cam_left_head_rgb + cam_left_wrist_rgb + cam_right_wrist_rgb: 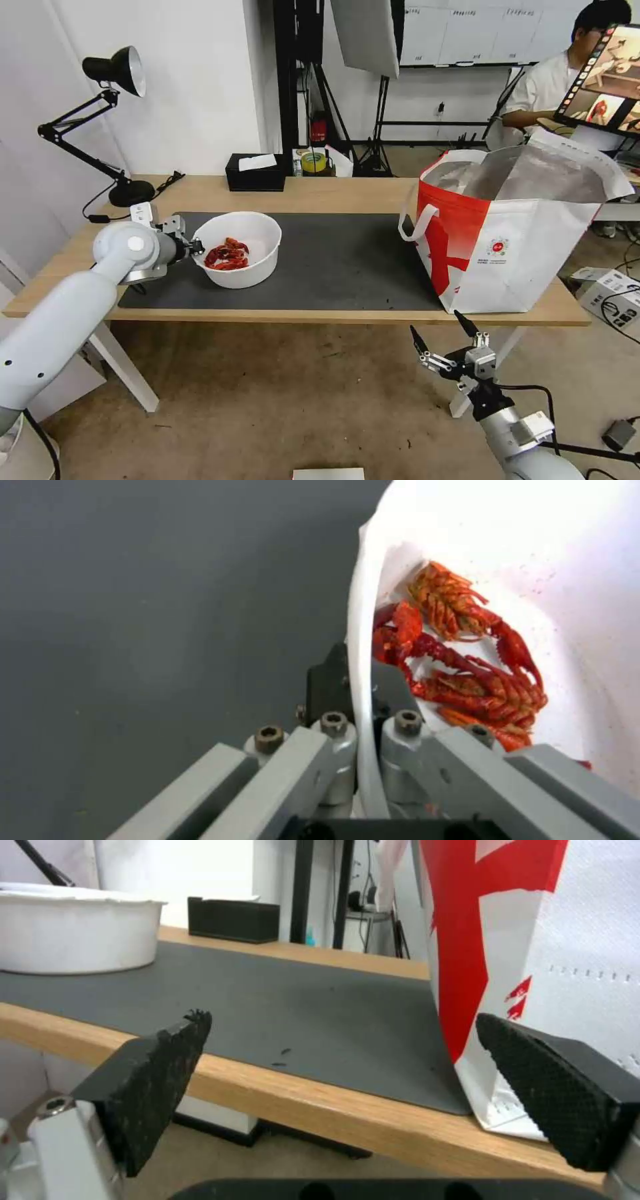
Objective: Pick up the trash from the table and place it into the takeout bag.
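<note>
While the right claw (439,339) is held level in front of the worktop's (333,193) front edge with its 2 fingers spread wide and holding nothing, the left claw (196,247) is clamped on the rim of the white bowl (238,249), 1 finger inside the wall and 1 outside. The bowl, with red shells (467,660) in it, sits on the dark grey mat (333,260) toward the robot's left. The takeout bag (513,233) stands open at the mat's right end, well apart from the bowl.
</note>
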